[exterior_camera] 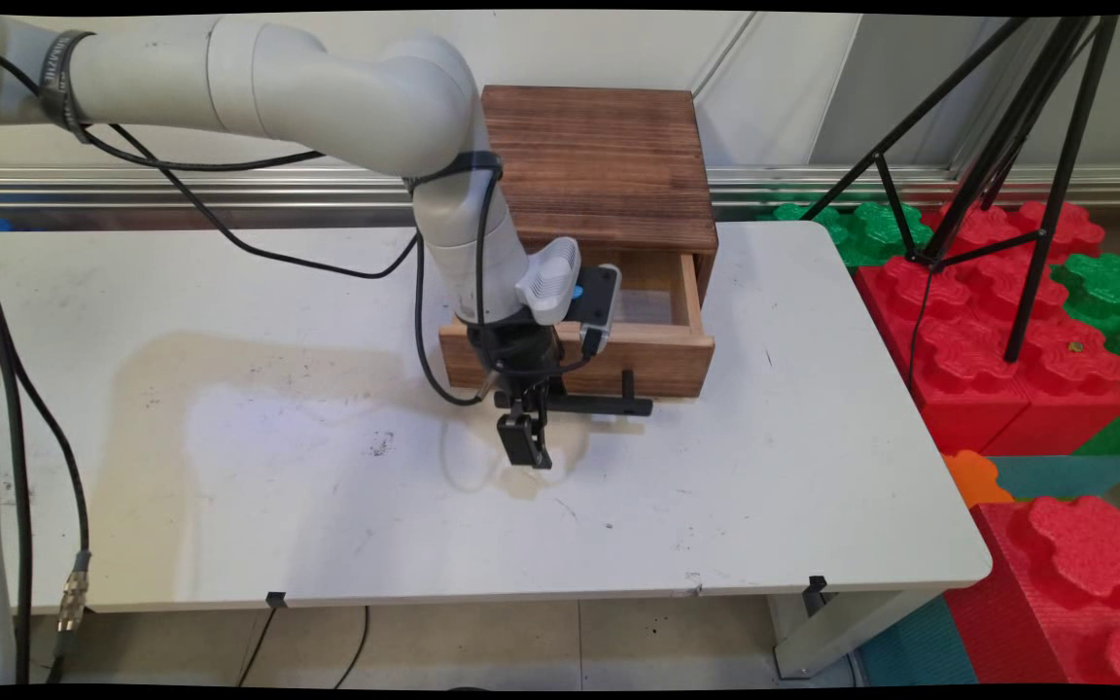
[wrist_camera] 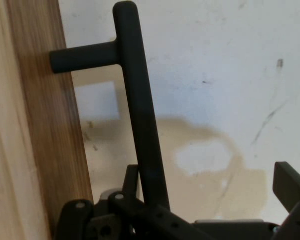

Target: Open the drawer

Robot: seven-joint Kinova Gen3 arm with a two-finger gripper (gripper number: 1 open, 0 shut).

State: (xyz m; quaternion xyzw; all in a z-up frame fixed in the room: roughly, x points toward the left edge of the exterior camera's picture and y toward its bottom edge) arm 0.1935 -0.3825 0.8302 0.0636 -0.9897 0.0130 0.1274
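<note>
Tool hangs fingers-down just in front of the pulled-out drawer of a dark wooden box, right beside the left end of the drawer's black bar handle, low over the white tabletop; from this main view I cannot tell how far its fingers are spread. Black cables droop from the arm (one loops down beside the drawer front), and red and green foam blocks sit off the tabletop's right edge under a black tripod. From the hand view, the handle runs up the picture beside the wooden drawer front, passing inside the left finger; the right finger stands well apart on the handle's other side, so the tool is spread wide and grips nothing.
</note>
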